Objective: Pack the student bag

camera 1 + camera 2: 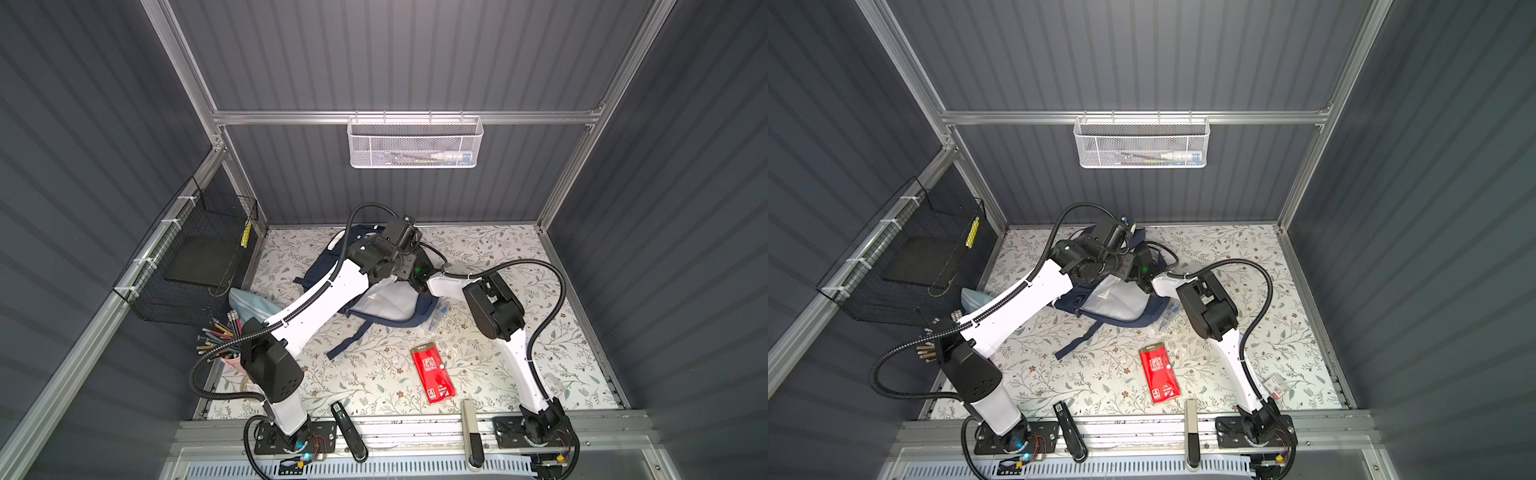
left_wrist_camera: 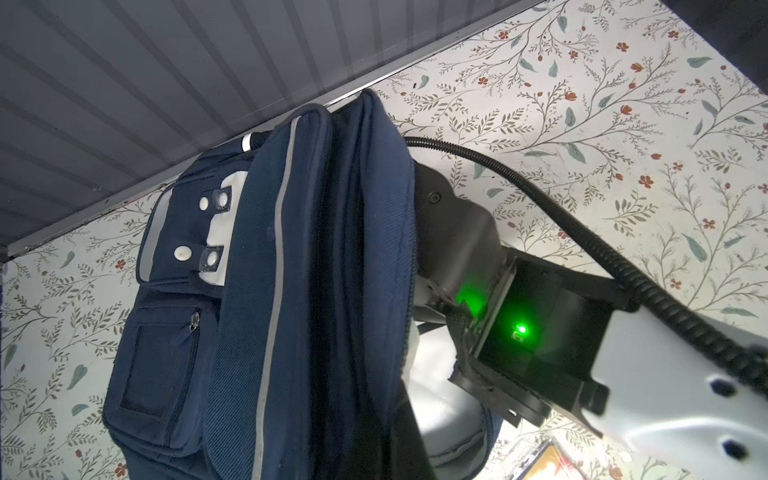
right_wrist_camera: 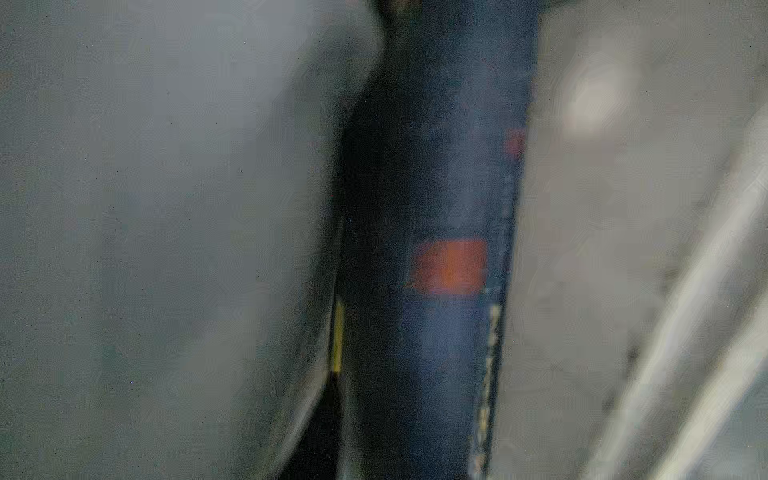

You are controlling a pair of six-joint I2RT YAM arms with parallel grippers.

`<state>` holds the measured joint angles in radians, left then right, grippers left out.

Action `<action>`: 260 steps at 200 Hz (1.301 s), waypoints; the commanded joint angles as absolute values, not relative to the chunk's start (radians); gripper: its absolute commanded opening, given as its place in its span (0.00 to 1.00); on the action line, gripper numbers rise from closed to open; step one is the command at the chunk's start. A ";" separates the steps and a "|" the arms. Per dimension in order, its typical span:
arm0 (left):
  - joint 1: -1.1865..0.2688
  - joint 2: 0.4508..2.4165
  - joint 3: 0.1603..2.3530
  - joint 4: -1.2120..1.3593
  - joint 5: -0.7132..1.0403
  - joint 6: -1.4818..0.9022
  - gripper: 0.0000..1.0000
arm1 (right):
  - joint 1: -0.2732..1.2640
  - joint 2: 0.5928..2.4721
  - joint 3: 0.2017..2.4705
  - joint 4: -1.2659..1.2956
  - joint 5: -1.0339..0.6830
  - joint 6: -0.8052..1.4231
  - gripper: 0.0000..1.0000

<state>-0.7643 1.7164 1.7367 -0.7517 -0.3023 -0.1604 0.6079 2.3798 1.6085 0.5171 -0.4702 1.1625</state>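
Left pincer (image 1: 405,262) is clamped shut. Going by how the student bag (image 2: 332,270) is hoisted right up in front of its wrist cam, it's pinching the navy fabric at the bag's mouth, though the fingertips themselves are hidden. Right pincer (image 2: 442,224) is shoved into the opening, so I can't tell if it's open or closed on anything. The bag sits at the far middle of the floral counter (image 1: 374,374), close to the far wall.

The left wrist cam is the only view showing the bag's front: zip pocket (image 2: 160,365), white snap patches (image 2: 219,232), grey reflective stripe (image 2: 278,270), plus the right arm going in behind the flap. Both top views bury all that under the two wrists. They do show the pale grey lining (image 1: 390,303) spread open toward the near side and a strap (image 1: 347,341) trailing nearer.

The right wrist cam is pure blur: pale grey either side, and a dark blue shape (image 3: 415,187) with an orange patch (image 3: 451,268) in the middle. No idea what it is.

Only the top views catch the rest in full: red packet (image 1: 432,372) near middle, clear packet (image 1: 436,318) just beside the bag's right edge, and light-blue pouch (image 1: 249,301) and pencils (image 1: 218,334) on the left.
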 commanded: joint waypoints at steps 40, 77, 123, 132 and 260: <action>-0.767 1.715 1.649 -0.608 -0.245 -0.233 0.00 | 0.523 2.056 1.242 0.408 -0.530 1.018 0.57; -0.767 1.760 1.560 -0.516 -0.195 -0.291 0.05 | 0.476 1.822 0.923 0.430 -0.497 0.974 0.55; -0.758 1.861 1.569 -0.435 -0.084 -0.331 0.33 | 0.478 1.466 0.739 0.107 -0.270 0.735 0.56; -0.757 1.864 1.563 -0.419 -0.049 -0.345 0.57 | 0.485 1.394 0.724 0.030 -0.216 0.681 0.56; -0.483 1.299 0.751 -0.122 0.145 -0.755 1.00 | 0.725 1.080 0.643 -0.100 -0.078 0.524 0.89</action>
<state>-0.5343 1.3434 0.8970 -0.1722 0.1154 -0.5976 0.6422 1.0233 0.6109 -0.1402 -0.1024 0.5129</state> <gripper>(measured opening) 0.998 0.892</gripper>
